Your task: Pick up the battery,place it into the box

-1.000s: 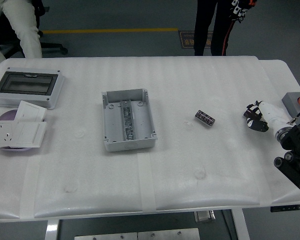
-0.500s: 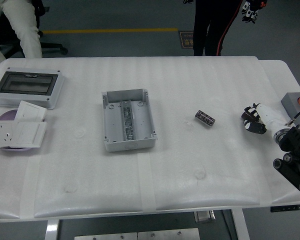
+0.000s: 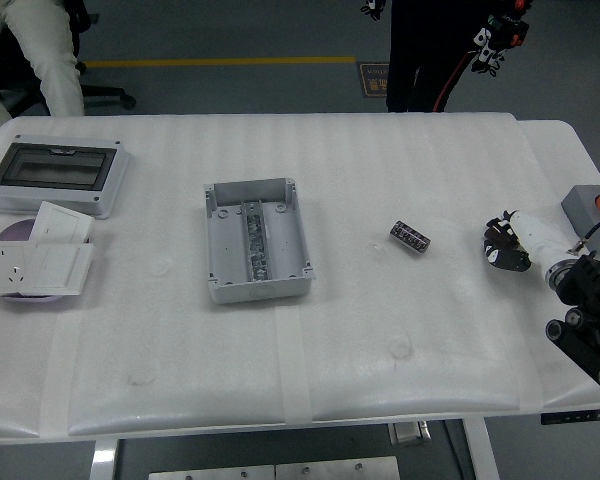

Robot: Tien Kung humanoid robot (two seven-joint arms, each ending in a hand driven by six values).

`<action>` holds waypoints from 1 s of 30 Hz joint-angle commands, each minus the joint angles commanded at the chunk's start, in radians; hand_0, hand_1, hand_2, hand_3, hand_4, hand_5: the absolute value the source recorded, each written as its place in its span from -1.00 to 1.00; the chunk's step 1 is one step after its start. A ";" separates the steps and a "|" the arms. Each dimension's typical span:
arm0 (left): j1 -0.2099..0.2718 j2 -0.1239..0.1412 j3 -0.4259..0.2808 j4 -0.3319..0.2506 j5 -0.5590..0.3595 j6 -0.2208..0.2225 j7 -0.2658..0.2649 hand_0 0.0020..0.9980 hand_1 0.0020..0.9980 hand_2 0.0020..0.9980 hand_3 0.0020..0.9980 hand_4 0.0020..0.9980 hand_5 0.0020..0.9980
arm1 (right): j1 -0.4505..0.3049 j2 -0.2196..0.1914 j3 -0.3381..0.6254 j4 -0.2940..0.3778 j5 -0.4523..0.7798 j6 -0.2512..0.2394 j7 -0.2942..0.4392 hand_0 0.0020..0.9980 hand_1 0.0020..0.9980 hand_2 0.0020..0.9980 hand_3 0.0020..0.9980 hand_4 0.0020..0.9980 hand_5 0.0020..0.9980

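The battery (image 3: 410, 237), a small dark block with pale markings, lies on the white table right of centre. The box (image 3: 255, 240), an open grey plastic enclosure with a metal rail inside, sits at the table's middle, left of the battery. My right hand (image 3: 505, 243) hovers low over the table right of the battery, about a hand's width away, its black and white fingers loosely curled and holding nothing. The right arm (image 3: 585, 310) comes in from the right edge. No left arm shows.
A closed grey enclosure with a dark window (image 3: 55, 175) stands at the far left, with white socket plates (image 3: 35, 262) in front of it. A person in dark clothes (image 3: 430, 50) stands beyond the far edge; another sits at top left (image 3: 30, 50). A grey block (image 3: 583, 205) is at the right edge.
My right hand has crept a little leftward toward the battery. The standing person's gloved hand has shifted at the top right. Battery and box have not moved.
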 joint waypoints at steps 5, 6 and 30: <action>-0.001 0.001 0.002 0.000 -0.001 0.000 -0.001 -0.21 0.12 -0.08 -0.21 -1.00 -1.00 | 0.001 -0.003 -0.001 0.001 -0.001 0.000 -0.001 0.50 0.21 0.26 0.57 0.42 -0.20; -0.001 0.001 0.001 0.000 -0.001 0.001 -0.002 -0.21 0.12 -0.08 -0.21 -1.00 -1.00 | 0.001 -0.003 -0.002 0.001 -0.001 -0.001 -0.001 0.50 0.21 0.26 0.57 0.42 -0.20; 0.000 0.004 -0.001 0.000 0.004 0.010 -0.013 -0.21 0.13 -0.07 -0.21 -1.00 -1.00 | -0.004 -0.005 -0.010 -0.001 -0.020 -0.018 -0.015 0.44 0.11 0.20 0.46 0.03 -0.53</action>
